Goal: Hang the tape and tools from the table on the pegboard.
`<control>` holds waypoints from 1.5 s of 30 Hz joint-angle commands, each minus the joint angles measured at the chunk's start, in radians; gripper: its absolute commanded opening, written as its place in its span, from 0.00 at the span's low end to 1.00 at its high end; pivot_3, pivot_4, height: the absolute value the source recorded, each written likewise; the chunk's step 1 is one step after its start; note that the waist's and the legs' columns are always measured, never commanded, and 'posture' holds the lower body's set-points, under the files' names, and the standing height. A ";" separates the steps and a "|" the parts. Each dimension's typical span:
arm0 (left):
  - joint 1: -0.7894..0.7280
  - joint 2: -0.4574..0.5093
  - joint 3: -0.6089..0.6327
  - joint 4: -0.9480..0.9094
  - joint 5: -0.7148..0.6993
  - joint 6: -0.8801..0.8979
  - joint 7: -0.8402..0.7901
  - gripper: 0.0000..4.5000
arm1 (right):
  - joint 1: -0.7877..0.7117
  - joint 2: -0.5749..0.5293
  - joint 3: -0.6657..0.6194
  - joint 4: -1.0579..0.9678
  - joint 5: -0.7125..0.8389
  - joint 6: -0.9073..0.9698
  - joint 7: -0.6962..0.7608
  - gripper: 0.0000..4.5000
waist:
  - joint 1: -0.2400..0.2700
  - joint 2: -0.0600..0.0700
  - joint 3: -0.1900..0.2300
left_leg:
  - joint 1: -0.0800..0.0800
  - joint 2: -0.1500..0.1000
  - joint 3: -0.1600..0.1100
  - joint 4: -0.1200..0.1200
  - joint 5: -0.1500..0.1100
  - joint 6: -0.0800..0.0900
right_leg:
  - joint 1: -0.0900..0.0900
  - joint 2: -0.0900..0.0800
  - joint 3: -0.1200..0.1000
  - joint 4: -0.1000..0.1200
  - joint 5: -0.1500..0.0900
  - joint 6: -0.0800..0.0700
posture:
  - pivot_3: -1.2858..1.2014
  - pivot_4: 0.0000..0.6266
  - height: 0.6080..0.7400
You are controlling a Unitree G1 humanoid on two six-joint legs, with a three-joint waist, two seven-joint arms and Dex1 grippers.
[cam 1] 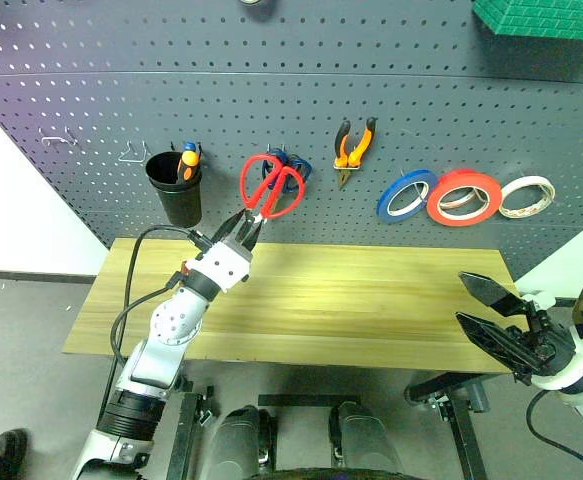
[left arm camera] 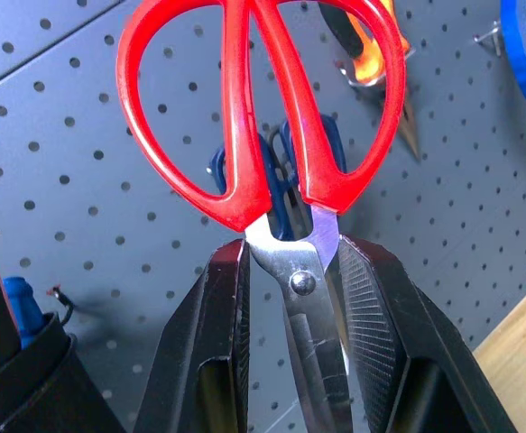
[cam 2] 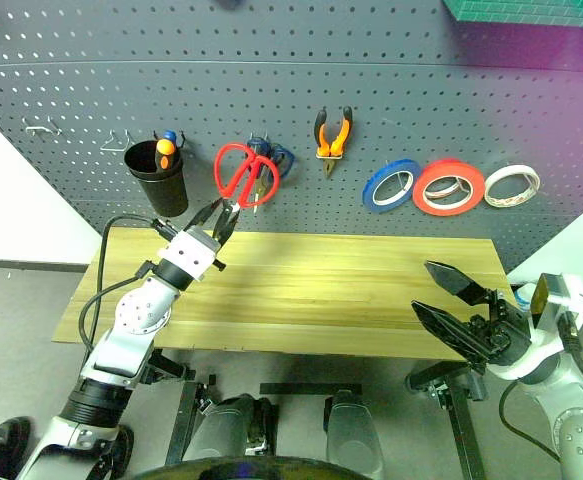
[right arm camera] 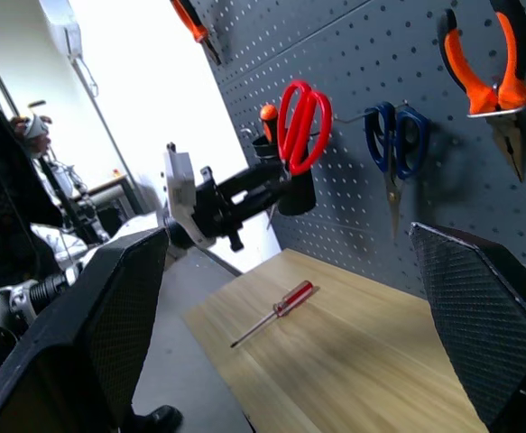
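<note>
Two grippers are showing over the table (cam 1: 371, 300). The left gripper (cam 1: 247, 226) is clamping its fingers (left arm camera: 222, 343) on the blades of the red-handled scissors (cam 1: 271, 186), holding them handles-up, close in front of the pegboard (cam 1: 271, 80) and just left of the blue-handled scissors (right arm camera: 394, 144) that are hanging there. The right gripper (cam 1: 491, 310) is standing with its jaws spread wide and gripping nothing, off the table's near right corner.

The orange-and-black pliers (cam 1: 354, 148) are hanging on a hook right of the scissors. Further right, three rolls are hanging in a row: the blue roll (cam 1: 404, 194), then the red-orange tape (cam 1: 464, 197), overlapping the blue one's edge, then a pale roll (cam 1: 526, 196). A black cup (cam 1: 175, 185) is sitting on the board at the left with an orange-tipped handle poking out.

The red-handled screwdriver (right arm camera: 273, 311) is lying on the wooden tabletop, well apart from both grippers, seen in the right wrist view.
</note>
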 commanded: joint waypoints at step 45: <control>-0.217 -0.129 0.009 0.424 -0.155 0.005 -0.150 0.99 | -0.004 0.030 0.000 0.021 -0.045 -0.082 0.106 1.00 | -0.005 0.000 0.000 | 0.000 0.000 0.000 0.000 0.000 0.001 | 0.000 0.001 0.000 -0.001 0.000 0.000 | 0.42 0.16 1.00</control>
